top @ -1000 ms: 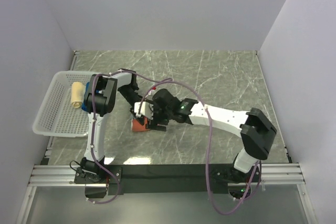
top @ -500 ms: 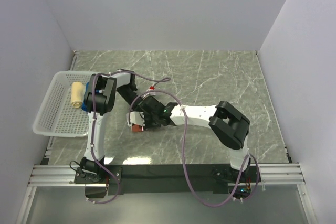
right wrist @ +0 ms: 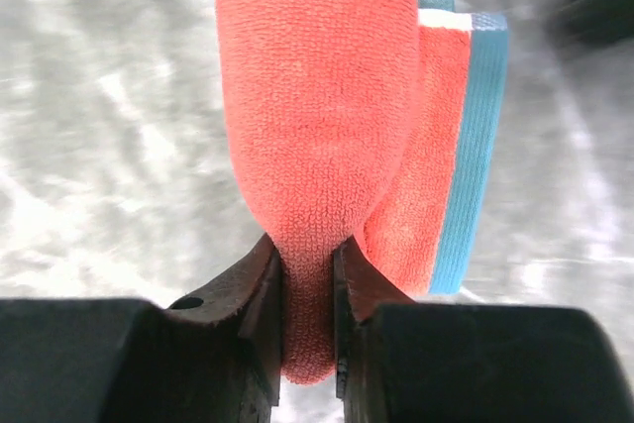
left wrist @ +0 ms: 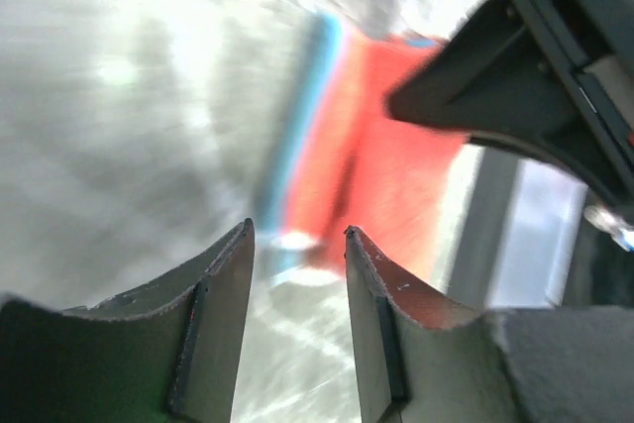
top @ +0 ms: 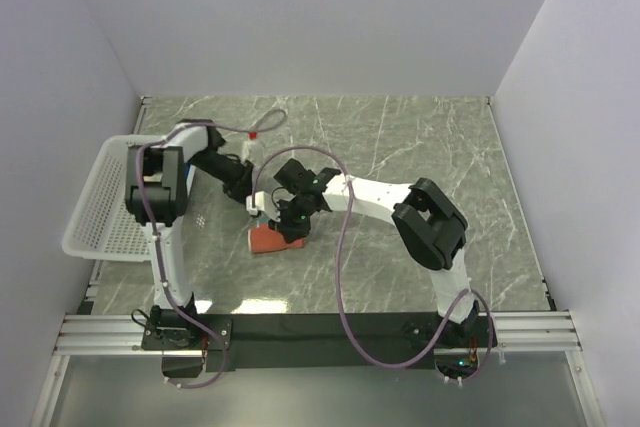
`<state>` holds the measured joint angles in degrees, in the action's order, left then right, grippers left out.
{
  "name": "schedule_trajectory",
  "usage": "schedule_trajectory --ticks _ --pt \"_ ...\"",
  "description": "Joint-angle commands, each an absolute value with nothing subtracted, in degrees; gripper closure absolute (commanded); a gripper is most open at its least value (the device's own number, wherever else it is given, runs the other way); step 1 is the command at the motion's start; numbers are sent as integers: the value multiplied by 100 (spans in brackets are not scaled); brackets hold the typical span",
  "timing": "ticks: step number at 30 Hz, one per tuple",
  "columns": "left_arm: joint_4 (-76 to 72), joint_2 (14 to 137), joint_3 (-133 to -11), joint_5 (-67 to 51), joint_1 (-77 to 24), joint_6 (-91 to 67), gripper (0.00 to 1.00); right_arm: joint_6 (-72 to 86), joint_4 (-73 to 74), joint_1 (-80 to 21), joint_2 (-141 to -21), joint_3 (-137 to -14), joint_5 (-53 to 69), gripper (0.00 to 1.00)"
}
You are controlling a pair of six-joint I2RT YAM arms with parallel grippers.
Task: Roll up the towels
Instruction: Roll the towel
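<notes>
Right gripper (right wrist: 308, 269) is mine and clamped tight on a thick fold of the rust-orange towel (right wrist: 317, 96) — its teal edging (right wrist: 475, 146) shows at the right of that wrist view. My left gripper (left wrist: 297, 245) stands parted, nothing between its fingers. From above, the towel lies on the marble table (top: 420, 137) — left of centre.

Overhead camera looks down; both close wrist cameras share the towel (right wrist: 317, 146)

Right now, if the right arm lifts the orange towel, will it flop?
Probably floppy: the orange towel bulges into a soft fold where the right gripper pinches it. Its looped pile should resist slipping. The teal edge sits loose, so it may unfold.
</notes>
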<state>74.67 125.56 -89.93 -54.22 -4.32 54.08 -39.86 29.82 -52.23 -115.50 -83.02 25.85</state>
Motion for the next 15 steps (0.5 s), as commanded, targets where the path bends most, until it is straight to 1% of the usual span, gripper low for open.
schedule_trajectory --ticks 1,3,5,6,7,9,10,11,13,14,15 --pt "7049 11954 -9377 -5791 -18 5388 53 -3683 4587 -5125 -12093 -8507 3558 100" --pt "6840 11568 -9300 -5923 332 5274 53 -3621 5017 -4940 -12497 -8909 3919 100" --pt "6619 11043 -8896 -5924 509 5168 54 -3630 5579 -4747 -13041 -9279 4147 100" --pt "6496 10848 -8721 -5863 623 5142 54 -3621 5755 -4685 -13234 -9664 4322 100" --pt "6182 10619 -8310 -5714 650 5063 54 -3673 5957 -4641 -13619 -9877 4403 100" --pt "5916 9838 -7825 -5187 659 5115 52 -3657 6503 -4510 -13938 -10412 4621 100" --pt "5602 9530 -7274 -4985 659 5185 52 -3656 6730 -4465 -14166 -10537 4693 100" --pt "5477 8918 -6999 -4809 659 5229 50 -3656 6811 -4430 -14255 -10642 4772 100" --pt "5275 8335 -6254 -4396 650 5613 48 -3673 7038 -4351 -14509 -10871 4974 100" --pt "5186 7793 -6014 -4281 633 5729 43 -3683 7127 -4316 -14606 -10959 5053 100" --pt "5090 7526 -5786 -4098 581 5800 40 -3683 7198 -4298 -14694 -11108 5123 100"
